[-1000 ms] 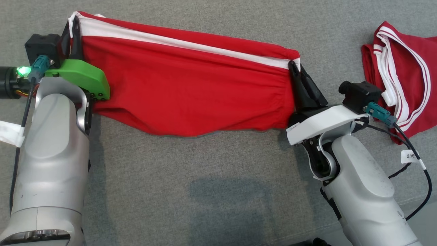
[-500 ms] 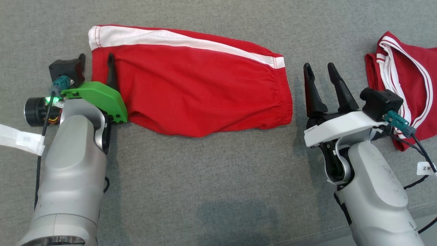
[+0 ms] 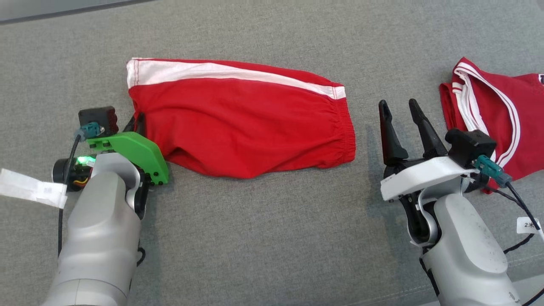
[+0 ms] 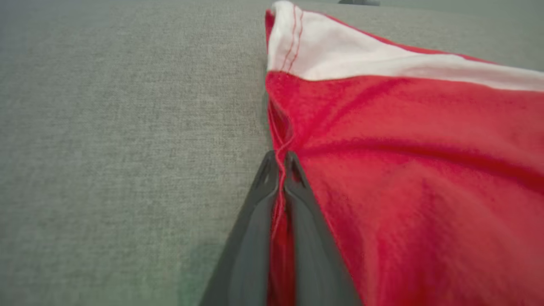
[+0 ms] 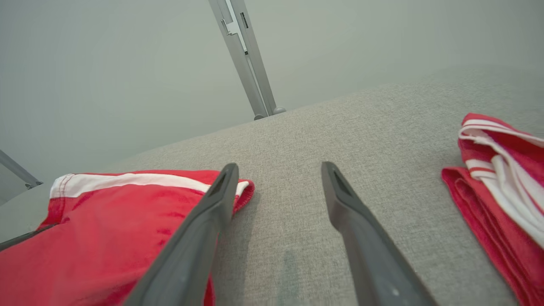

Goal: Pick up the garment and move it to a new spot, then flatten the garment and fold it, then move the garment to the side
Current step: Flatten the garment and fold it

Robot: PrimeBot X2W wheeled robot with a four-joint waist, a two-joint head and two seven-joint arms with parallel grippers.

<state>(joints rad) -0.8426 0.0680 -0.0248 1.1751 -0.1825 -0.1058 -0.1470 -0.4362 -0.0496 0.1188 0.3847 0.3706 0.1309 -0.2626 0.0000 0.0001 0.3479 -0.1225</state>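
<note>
L gripper (image 4: 279,160) re-pinched garment (image 3: 242,123) — R gripper (image 3: 398,106) (spread) apart.

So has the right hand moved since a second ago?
Yes: right hand came off the shorts and now sits nearer the striped garment on the right.

A green plate (image 3: 136,151) with dark screws along its edge caps the left silver-grey forearm (image 3: 102,229). Just left of the green plate sit a black camera cube (image 3: 98,119), a teal plug (image 3: 89,129), a green light (image 3: 85,160) and a white paper tag (image 3: 32,191). Far right of it, a white plate (image 3: 420,176) bears the right gripper (image 3: 398,104), with 2 tapered dark fingers (image 3: 428,136).
</note>
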